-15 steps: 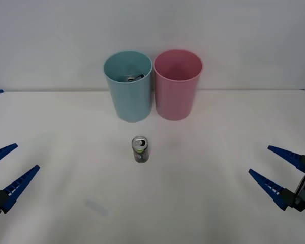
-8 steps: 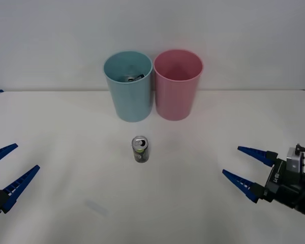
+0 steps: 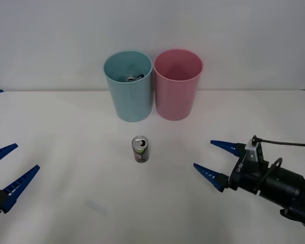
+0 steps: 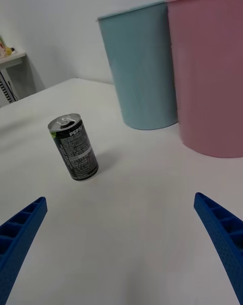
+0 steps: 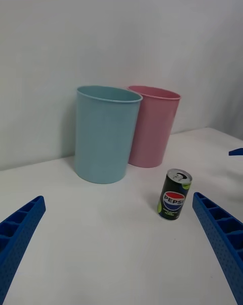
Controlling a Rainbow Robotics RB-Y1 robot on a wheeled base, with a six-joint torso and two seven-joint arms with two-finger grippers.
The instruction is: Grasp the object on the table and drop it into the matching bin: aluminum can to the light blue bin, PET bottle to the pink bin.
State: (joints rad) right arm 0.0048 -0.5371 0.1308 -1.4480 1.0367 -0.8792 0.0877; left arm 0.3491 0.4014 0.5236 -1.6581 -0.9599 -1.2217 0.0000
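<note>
The white table [image 3: 66, 117] spreads wide. At its far side the light blue bin [image 3: 128, 85] and pink bin [image 3: 178, 84] stand side by side, with a can lying inside the blue one. The right claw [image 3: 213, 160] hovers spread open, right of the aluminum can [image 3: 140, 149], which stands upright before the bins. The left claw [image 3: 9, 168] waits open at the near left edge.
</note>
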